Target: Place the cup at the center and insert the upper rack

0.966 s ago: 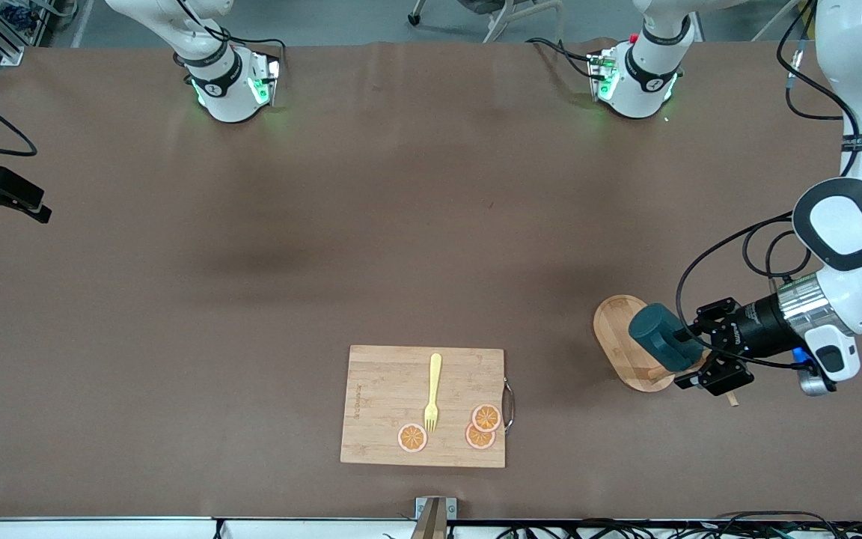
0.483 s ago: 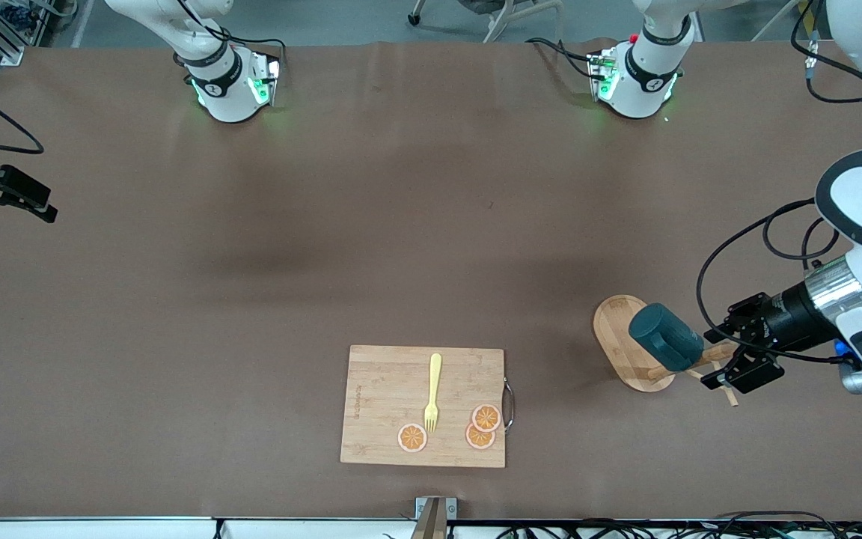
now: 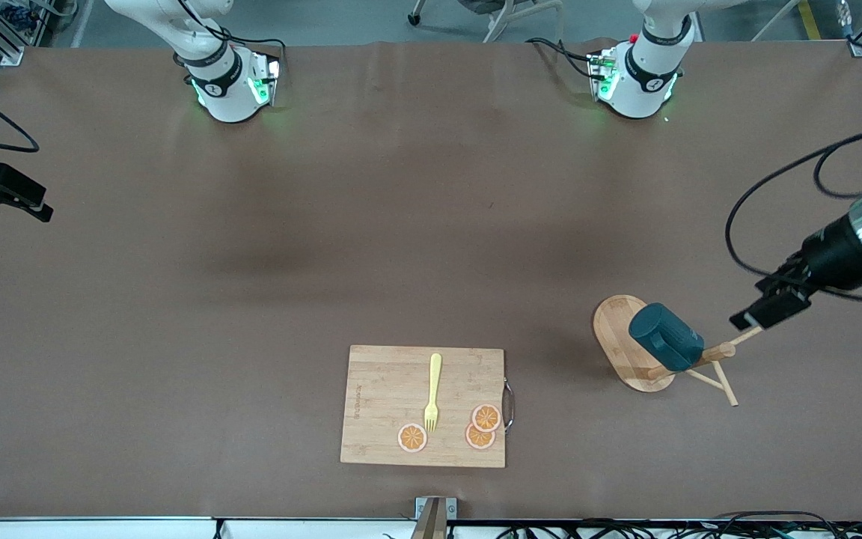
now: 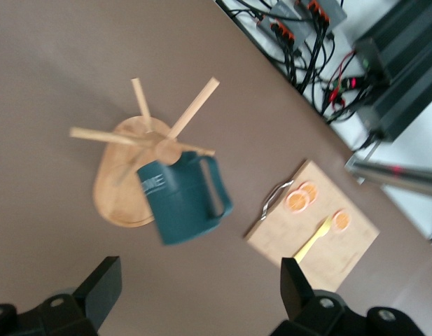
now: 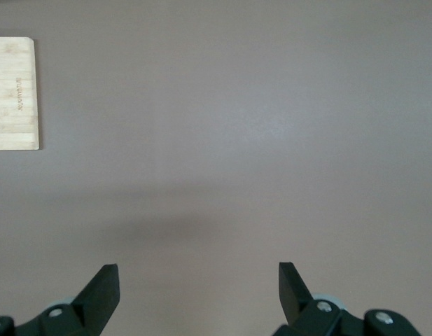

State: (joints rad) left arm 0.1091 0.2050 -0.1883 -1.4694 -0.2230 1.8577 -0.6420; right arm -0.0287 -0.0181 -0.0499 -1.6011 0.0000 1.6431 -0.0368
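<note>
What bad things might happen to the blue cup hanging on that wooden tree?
The cup hangs tilted on a thin peg of the upper rack, so a bump might slide it off. It weighs on one side, so the rack might tip. The open left gripper hovers above the rack, and reaching down it might knock a peg. The right gripper waits open over bare table at the right arm's end.

- Small dark teal mug [image 3: 665, 346] with a side handle: hung on a peg of the rack, tipped sideways, above the oval base.
- Light bamboo mug tree [image 3: 629, 342], oval flat base, round post, thin crossing pegs: upright toward the left arm's end of the table.
</note>
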